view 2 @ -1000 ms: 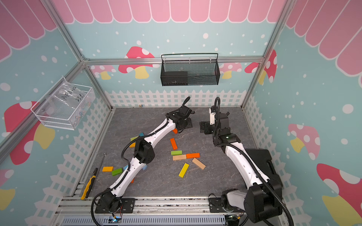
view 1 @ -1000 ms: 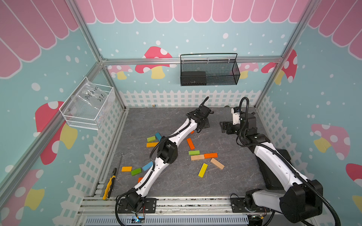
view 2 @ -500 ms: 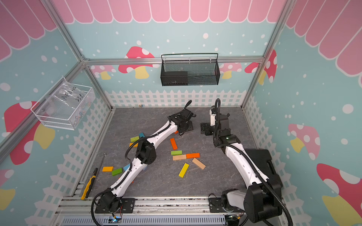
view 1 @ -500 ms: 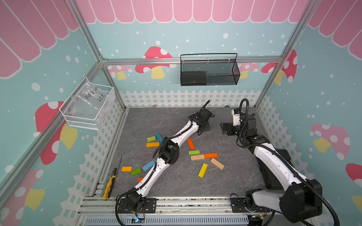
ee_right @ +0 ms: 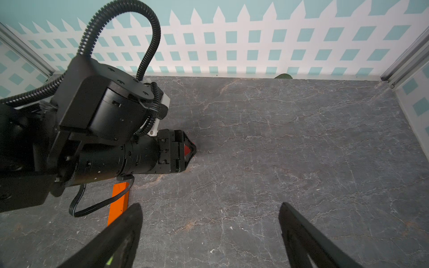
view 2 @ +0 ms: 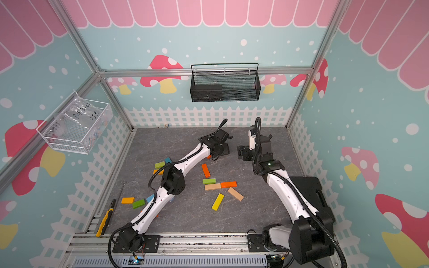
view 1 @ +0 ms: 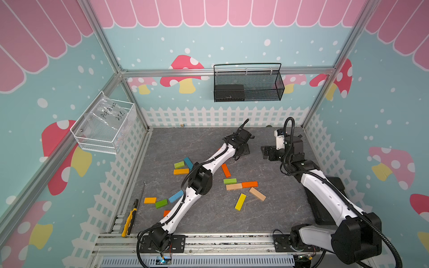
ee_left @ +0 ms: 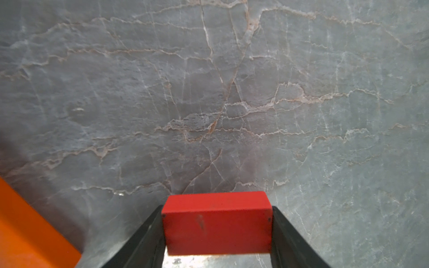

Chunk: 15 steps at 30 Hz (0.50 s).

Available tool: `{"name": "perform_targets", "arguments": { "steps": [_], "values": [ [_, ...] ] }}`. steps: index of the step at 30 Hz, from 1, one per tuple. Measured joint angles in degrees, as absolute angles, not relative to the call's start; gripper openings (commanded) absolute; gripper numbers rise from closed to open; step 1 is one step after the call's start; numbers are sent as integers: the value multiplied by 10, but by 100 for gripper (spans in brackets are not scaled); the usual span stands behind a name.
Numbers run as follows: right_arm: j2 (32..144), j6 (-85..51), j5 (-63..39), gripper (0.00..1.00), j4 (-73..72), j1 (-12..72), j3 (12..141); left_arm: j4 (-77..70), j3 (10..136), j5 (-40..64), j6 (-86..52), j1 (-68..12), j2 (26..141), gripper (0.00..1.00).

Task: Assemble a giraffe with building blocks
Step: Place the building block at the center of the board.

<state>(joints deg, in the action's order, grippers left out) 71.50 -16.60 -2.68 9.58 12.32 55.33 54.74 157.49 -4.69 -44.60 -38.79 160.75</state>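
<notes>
Between the arms, a yellow block [view 1: 240, 201] and a tan block [view 1: 257, 194] lie flat on the grey desk [view 1: 185, 143], near each other. Just behind them, a second tan block [view 1: 234, 186] and an orange block [view 1: 249, 184] lie end to end, touching. Farther back, the left gripper [view 1: 244, 150] reaches down to the desk and clasps a red block [ee_left: 217, 222]. In the left wrist view both fingers press against the block's sides. Beside it but apart, the right gripper [ee_right: 210, 206] hovers over bare desk with its jaws spread wide, holding nothing.
</notes>
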Motion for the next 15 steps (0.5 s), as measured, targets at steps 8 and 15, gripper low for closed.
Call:
{"name": "perform_targets", "arguments": {
  "steps": [8,15],
  "values": [
    [715,-168,-27,93,96,123,553,547,1574,-45,-446,-388,1607,71],
    [715,-170,-27,93,96,123,553,547,1574,-42,-446,-388,1607,74]
  ]
}}
